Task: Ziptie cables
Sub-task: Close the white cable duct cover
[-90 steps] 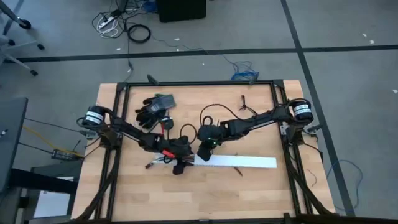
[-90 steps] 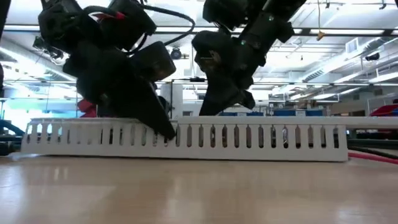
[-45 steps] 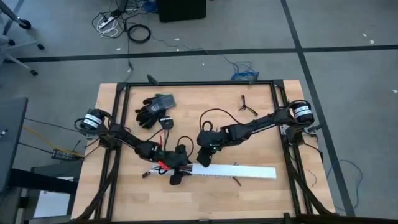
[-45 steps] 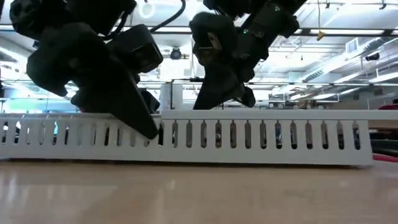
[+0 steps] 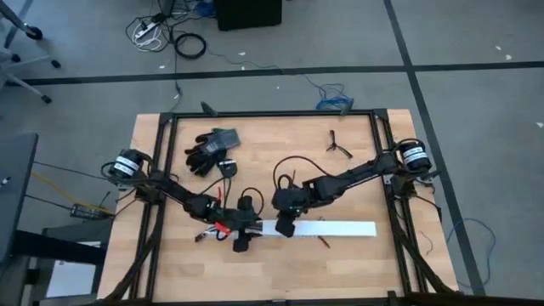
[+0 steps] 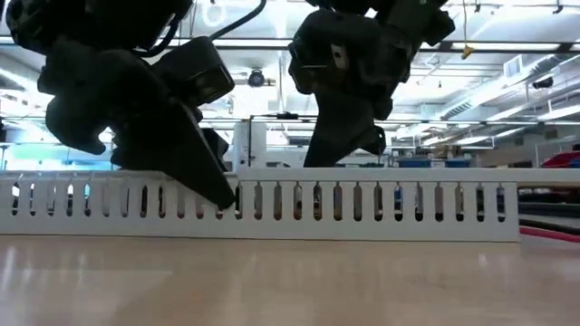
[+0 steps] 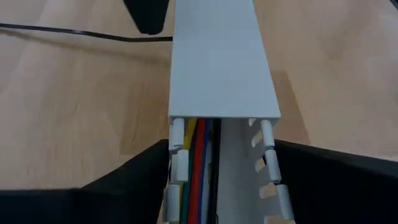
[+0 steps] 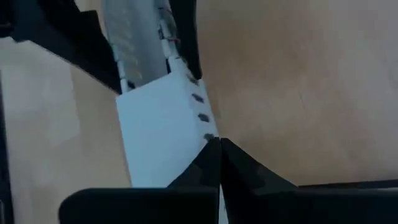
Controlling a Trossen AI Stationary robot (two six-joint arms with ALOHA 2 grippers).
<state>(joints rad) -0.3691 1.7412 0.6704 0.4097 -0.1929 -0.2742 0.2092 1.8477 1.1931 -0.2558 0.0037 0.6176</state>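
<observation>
On the table (image 5: 357,263), going left to right: a black glove (image 5: 206,150) lies at the far left.

The left gripper (image 5: 244,238) is at the left end of the white slotted channel's cover. Its fingers (image 7: 130,177) are spread, one on each side wall of the channel, astride its open part.

The cables (image 7: 198,168) lie inside the channel here, running under its cover: yellow, green, blue, red and black strands side by side.

The right gripper (image 5: 286,226) sits just right of the left one, on the channel's covered part. Its fingers (image 8: 214,168) are pressed together at the cover's edge; whether anything is pinched between them cannot be told.

A small black forked clip (image 5: 338,144) lies at the far right.

The ziptie cannot be made out.
</observation>
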